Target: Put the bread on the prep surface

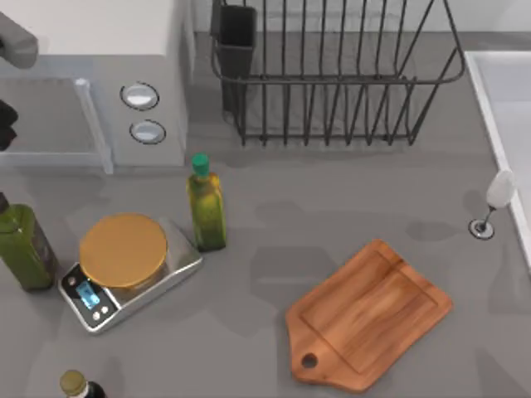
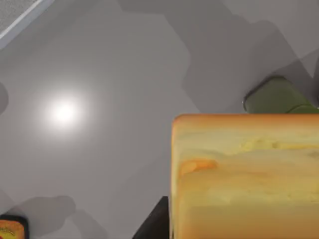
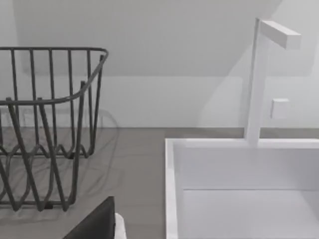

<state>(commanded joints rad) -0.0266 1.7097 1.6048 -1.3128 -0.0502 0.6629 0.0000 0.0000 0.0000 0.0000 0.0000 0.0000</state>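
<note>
The bread, a golden-yellow block with a browner top edge, hangs close under the left wrist camera, well above the grey countertop. My left gripper is shut on it; one dark finger shows beside the loaf. A grey part of the left arm reaches in at the top view's upper left edge. The prep surface, a reddish-brown wooden board with a holed handle, lies bare at the lower right of the table. A dark part of my right gripper shows over the counter near the sink.
A silver scale with a tan disc sits at the left, an olive-oil bottle beside it and a green bottle at the edge. The wire dish rack, wine glass, sink and white appliance line the back and right.
</note>
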